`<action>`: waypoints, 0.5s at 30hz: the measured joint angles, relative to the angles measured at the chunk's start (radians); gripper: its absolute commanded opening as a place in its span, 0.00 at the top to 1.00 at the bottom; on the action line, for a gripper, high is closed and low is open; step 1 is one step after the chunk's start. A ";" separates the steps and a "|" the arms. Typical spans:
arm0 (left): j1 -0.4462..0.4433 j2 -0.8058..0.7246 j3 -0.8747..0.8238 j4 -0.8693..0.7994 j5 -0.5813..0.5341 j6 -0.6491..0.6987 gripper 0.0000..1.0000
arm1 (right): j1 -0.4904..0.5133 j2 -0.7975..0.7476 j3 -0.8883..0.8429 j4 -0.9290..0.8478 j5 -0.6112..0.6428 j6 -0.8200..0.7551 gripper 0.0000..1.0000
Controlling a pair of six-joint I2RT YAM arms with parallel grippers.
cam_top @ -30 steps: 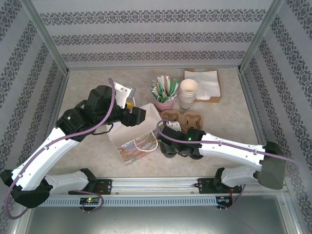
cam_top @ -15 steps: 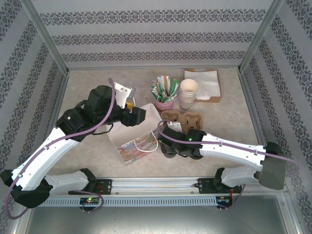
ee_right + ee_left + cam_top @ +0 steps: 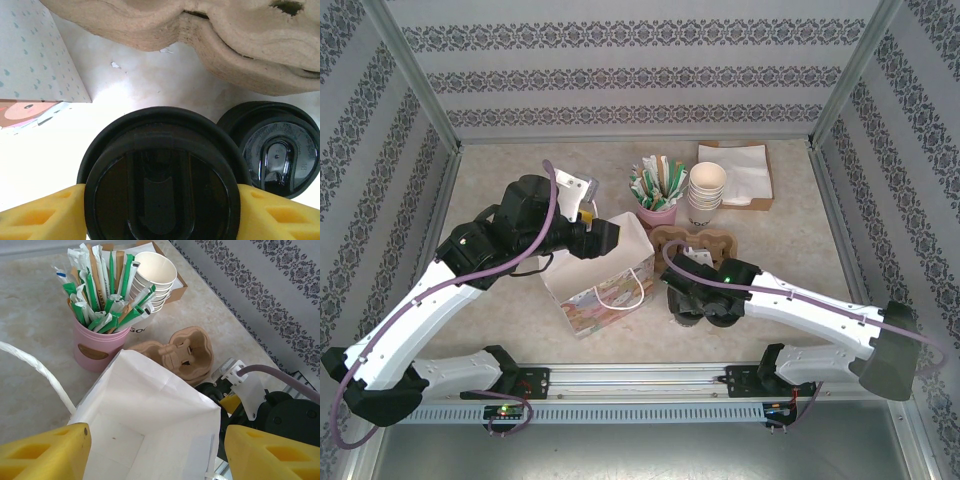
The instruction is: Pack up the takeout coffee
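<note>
Right jaws clamped on coffee (image 3: pixel 160 200), one finger (image 3: pixel 45 212) on each side of its black lid. Loose lid (image 3: pixel 275 150) just right of them, carrier (image 3: pixel 225 45) ahead, bag (image 3: pixel 30 55) ahead-left. Left jaws released, spread wide either side of the bag mouth.

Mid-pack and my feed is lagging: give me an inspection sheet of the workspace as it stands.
Surface: beige speckled tabletop, no spill seen.
Job's things: takeout coffee with round black plastic lid, beside the open white paper bag, not yet inside.
Clutter: pink cup of paper-wrapped sticks, stack of lidless cream paper cups, brown pulp cup carrier, second black lid, white napkins in a cardboard tray.
Grippers: left hand open over the bag mouth; right hand shut on the takeout coffee.
Cables: purple cable on each arm, no snag seen.
Surroundings: patterned walls, metal frame.
</note>
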 measured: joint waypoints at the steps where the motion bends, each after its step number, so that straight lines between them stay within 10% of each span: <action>1: 0.000 0.001 0.000 0.000 0.000 0.000 0.28 | 0.000 -0.001 0.000 -0.004 0.000 0.000 0.30; 15: 0.000 0.002 0.000 0.000 0.000 0.000 0.28 | -0.013 0.000 0.007 -0.098 0.000 -0.012 0.18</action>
